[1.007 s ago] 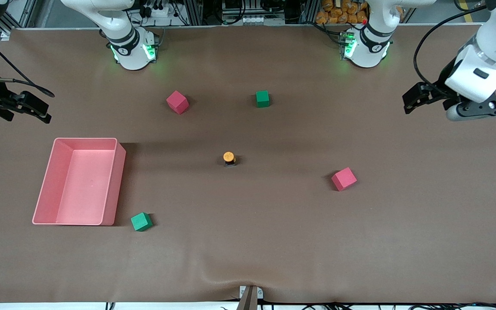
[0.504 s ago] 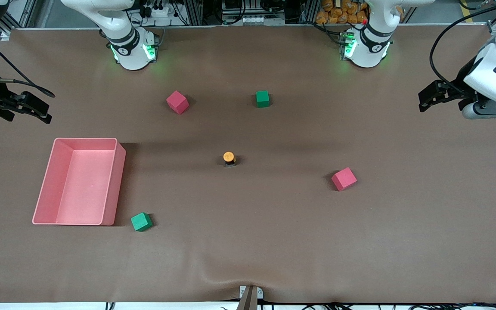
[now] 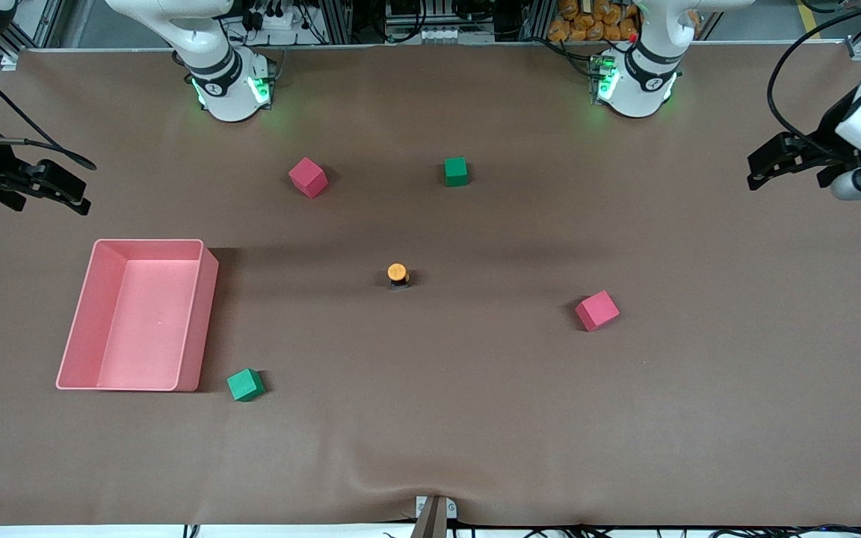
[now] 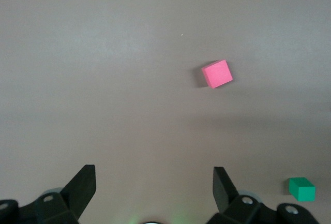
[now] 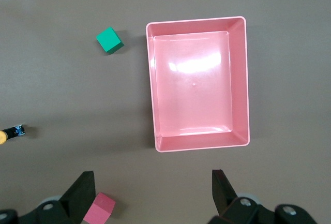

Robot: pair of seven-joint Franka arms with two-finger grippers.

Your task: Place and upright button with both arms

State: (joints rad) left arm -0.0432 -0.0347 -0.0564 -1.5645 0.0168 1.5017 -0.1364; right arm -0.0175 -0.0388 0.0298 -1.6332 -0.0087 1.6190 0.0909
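While both pairs of my fingers are standing spread wide and grasping nothing, my left gripper (image 3: 758, 169) is hanging over the table's left-arm end and my right gripper (image 3: 75, 196) over its right-arm end. Between them, the button (image 3: 397, 274) is sitting upright mid-table, orange cap up, well apart from the pink tray (image 3: 205, 314).

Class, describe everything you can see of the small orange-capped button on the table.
The button is tiny, with a round orange cap on a stubby dark body, both seemingly plastic. It stands upright, cap up, alone on the brown table near its middle, touching nothing else. It lies nearer the front camera than the green cube, and neither gripper is close to it.
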